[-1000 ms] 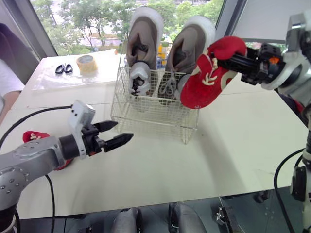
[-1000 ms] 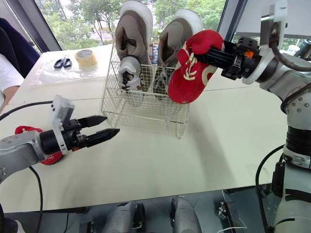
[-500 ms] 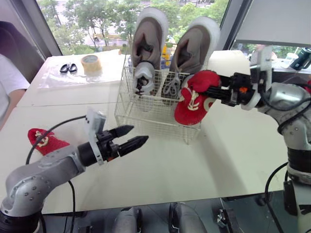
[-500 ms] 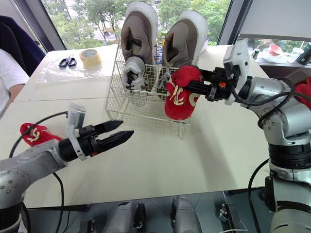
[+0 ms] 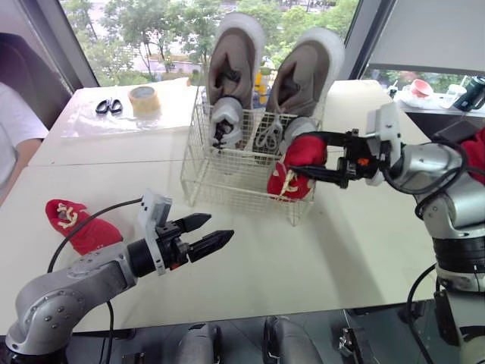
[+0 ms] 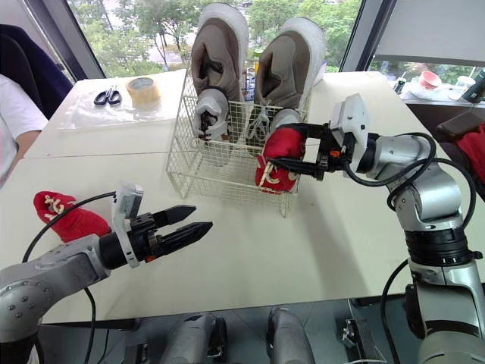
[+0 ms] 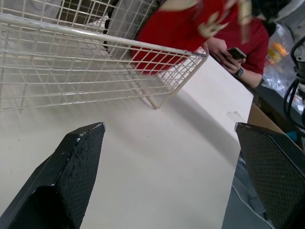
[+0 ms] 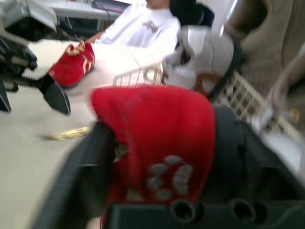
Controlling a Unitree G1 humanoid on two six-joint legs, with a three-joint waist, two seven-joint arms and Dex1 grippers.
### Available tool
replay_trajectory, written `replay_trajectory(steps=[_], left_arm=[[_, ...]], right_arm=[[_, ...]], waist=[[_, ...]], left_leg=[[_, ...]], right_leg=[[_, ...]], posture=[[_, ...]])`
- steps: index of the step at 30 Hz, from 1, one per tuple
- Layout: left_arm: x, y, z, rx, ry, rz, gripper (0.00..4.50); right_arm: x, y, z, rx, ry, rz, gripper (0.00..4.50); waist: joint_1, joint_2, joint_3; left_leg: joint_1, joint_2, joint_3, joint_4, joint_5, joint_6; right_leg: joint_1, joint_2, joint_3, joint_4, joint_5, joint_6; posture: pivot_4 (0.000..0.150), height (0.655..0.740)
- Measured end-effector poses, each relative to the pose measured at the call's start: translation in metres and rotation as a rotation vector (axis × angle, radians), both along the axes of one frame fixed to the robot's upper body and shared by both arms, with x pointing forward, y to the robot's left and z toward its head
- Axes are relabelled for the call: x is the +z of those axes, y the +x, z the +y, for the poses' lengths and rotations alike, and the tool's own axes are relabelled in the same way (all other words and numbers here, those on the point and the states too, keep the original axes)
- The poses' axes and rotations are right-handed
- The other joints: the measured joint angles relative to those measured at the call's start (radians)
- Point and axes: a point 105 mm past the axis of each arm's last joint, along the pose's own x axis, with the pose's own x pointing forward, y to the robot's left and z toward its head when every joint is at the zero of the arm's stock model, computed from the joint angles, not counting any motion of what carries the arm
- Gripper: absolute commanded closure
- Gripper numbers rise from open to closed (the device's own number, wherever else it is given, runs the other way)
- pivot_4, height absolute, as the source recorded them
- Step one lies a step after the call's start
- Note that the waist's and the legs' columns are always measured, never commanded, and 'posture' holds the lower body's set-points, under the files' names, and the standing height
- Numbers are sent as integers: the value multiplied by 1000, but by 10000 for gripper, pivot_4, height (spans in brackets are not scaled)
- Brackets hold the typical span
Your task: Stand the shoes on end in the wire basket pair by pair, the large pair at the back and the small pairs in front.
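My right gripper (image 5: 300, 155), releasing the red shoe (image 5: 291, 180), has dropped into the wire basket (image 5: 227, 173) front; left gripper (image 5: 220, 228) open, empty.

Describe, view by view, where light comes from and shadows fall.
Left eye view: daylight enters through the windows behind the wire basket, which throws a faint shadow onto the table. Left wrist view: a shadow lies under the basket's corner. Right wrist view: the held red shoe is brighter on top than below.

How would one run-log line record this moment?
right gripper: opening on red shoe, in basket front | left gripper: open, empty, above table | other red shoe: on table | large pair: upright at basket back
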Motion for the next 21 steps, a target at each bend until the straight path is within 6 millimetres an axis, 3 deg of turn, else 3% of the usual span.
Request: replay_trajectory(steps=[7, 10, 13, 15, 17, 21], left_arm=[[0, 3, 8, 13, 18, 8, 0], [8, 4, 19, 24, 5, 12, 0], [18, 3, 29, 24, 3, 7, 0], [29, 9, 37, 71, -14, -3, 0], [45, 21, 50, 166, -14, -46, 0], [83, 58, 95, 534, 50, -123, 0]], right_arm=[[9, -2, -2, -12, 47, 29, 480], [49, -15, 1, 36, 171, 28, 480], [97, -43, 7, 145, 270, -8, 480], [113, -58, 15, 219, 285, -14, 480], [110, -65, 23, 263, 246, 21, 480], [80, -71, 35, 330, 43, 183, 480]], waist=[[0, 0, 0], [-1, 0, 0], [-2, 0, 0], [-1, 0, 0], [1, -1, -1], [1, -1, 0]], left_leg=[[1, 0, 0, 0, 0, 0], [1, 2, 0, 0, 0, 0], [1, 2, -1, 0, 0, 0], [1, 2, -1, 0, 0, 0], [1, 2, -2, 0, 0, 0], [1, 0, -2, 0, 0, 0]], right_leg=[[0, 1, 0, 1, 0, 0], [-1, 1, 0, 1, 0, -1], [-1, 1, 0, 1, 0, -1], [0, 1, 0, 1, -1, -4], [1, 1, 0, 1, -1, -4], [1, -1, 0, 1, 1, -1]], posture=[[1500, 7400], [1500, 7400], [1500, 7400], [1500, 7400], [1500, 7400], [1500, 7400]])
